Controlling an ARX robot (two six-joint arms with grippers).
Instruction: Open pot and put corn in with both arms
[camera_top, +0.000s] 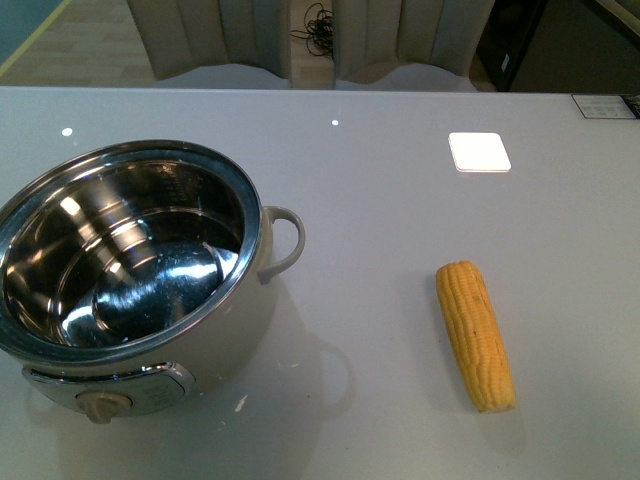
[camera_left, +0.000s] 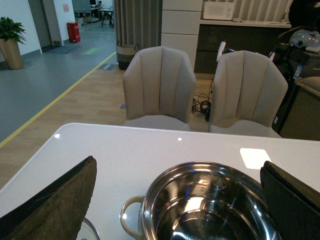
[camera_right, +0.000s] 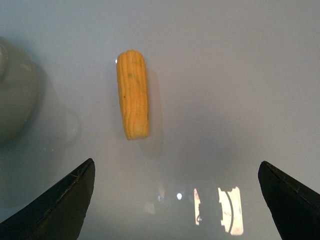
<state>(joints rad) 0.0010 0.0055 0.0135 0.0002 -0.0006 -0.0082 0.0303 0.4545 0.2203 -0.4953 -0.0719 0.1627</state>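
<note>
The pot (camera_top: 243, 325) stands at the table's left with no lid on it, its steel inside bare and its beige knob facing front. The corn (camera_top: 476, 333) lies to its right on the table, lengthwise toward me. Neither arm shows in the front view. In the left wrist view my left gripper (camera_left: 177, 170) is held level and open on the near side of the pot (camera_left: 150, 210), its black fingers (camera_left: 60, 200) spread wide. My right gripper (camera_right: 177, 200) is open above the bare table, with the corn (camera_right: 133, 95) beyond its fingertips and apart from them. The pot's side (camera_right: 15, 100) shows at that view's edge.
The grey glossy table (camera_top: 380, 200) carries a bright square light reflection (camera_top: 479, 151) at the back right. Two beige chairs (camera_left: 159, 85) (camera_left: 247, 90) stand behind its far edge. A curved glass-like rim (camera_left: 90, 231) shows beside the pot's loop handle (camera_left: 131, 215).
</note>
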